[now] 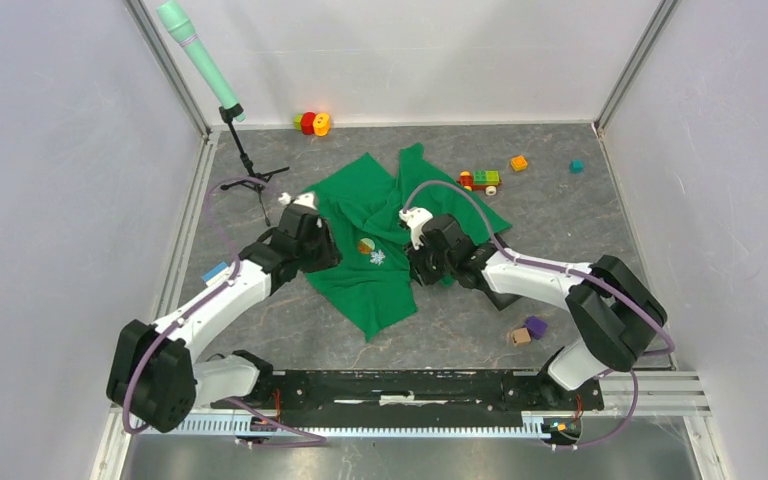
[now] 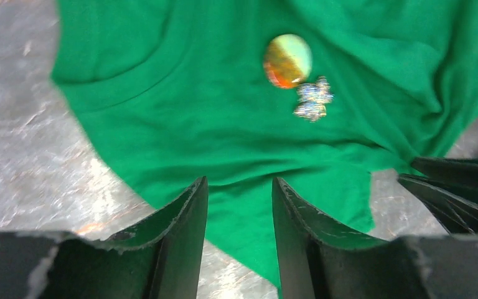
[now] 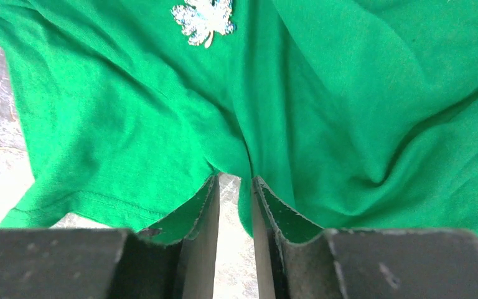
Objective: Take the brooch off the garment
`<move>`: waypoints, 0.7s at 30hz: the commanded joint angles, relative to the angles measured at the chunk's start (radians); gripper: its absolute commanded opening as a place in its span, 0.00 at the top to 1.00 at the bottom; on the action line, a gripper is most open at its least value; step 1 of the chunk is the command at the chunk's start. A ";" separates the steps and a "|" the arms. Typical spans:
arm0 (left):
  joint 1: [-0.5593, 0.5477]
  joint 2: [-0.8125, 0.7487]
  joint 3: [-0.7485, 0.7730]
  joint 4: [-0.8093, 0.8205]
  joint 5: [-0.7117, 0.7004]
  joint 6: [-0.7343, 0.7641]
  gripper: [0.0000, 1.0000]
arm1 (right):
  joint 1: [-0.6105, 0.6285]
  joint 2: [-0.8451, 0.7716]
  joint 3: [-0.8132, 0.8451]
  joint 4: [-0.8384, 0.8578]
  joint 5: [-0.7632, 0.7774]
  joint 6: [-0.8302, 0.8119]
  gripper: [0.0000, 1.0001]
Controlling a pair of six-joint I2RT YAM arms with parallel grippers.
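Three white walls around a grey, mottled tabletop, with metal posts in the back corners and a black rail along the near edge. At mid-table, the garment: bright green, rumpled, mostly flat, with folds toward the back. On its middle, the brooch, a small round yellowish piece shading to orange, lying on the cloth. Just beside it, on the near side, a silvery leaf-shaped emblem.

Left gripper low at the garment's left hem, fingers spread with a clear gap. Only cloth and a strip of bare table below that gap, and the brooch ahead of the tips, apart from them.

Right gripper at the opposite edge of the cloth, fingers drawn to a narrow slit with a tongue of green reaching in between the tips. Not pinched, merely overlapping.

Elsewhere on the grey surface:
- **Back left:** a pale green wand on a black tripod.
- **Against the back wall:** a red-and-yellow toy.
- **Right of the cloth:** a many-coloured toy train, an orange brick and a teal cube.
- **Near the right arm's base:** a purple cube touching a tan cube.
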 commanded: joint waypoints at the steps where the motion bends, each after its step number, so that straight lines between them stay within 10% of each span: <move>1: -0.071 0.070 0.096 0.039 -0.011 0.140 0.51 | -0.003 -0.003 0.093 -0.020 0.011 -0.024 0.69; 21: -0.184 0.289 0.176 0.134 0.016 0.211 0.53 | -0.016 0.267 0.259 0.044 -0.060 0.043 0.56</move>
